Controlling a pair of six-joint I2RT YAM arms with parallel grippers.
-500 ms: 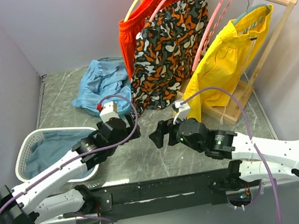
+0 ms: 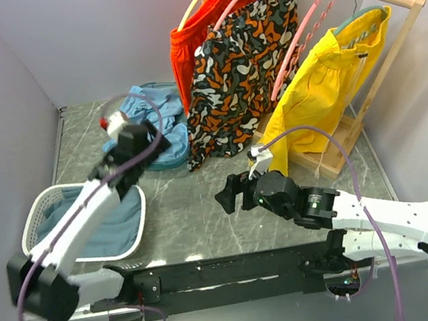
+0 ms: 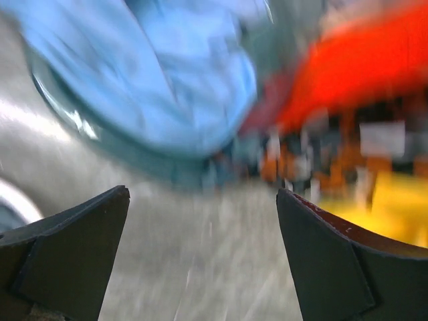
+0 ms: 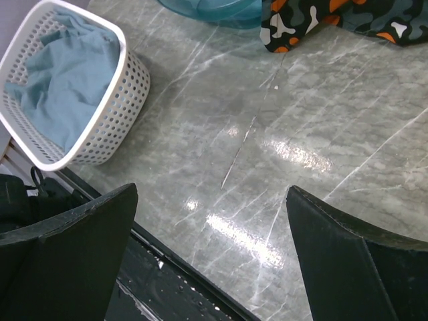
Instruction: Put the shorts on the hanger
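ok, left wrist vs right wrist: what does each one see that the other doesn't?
Left wrist only, all blurred: the shorts lying in the teal basin, a red-orange garment and the yellow shorts.
Right wrist only: most of the white basket with dull blue cloth inside; the left view catches just an edge of it.
Both: the grey marbled table, the camo garment (a smear in the left view), and each arm's own fingers. The left pincer and right pincer are open and hold nothing.
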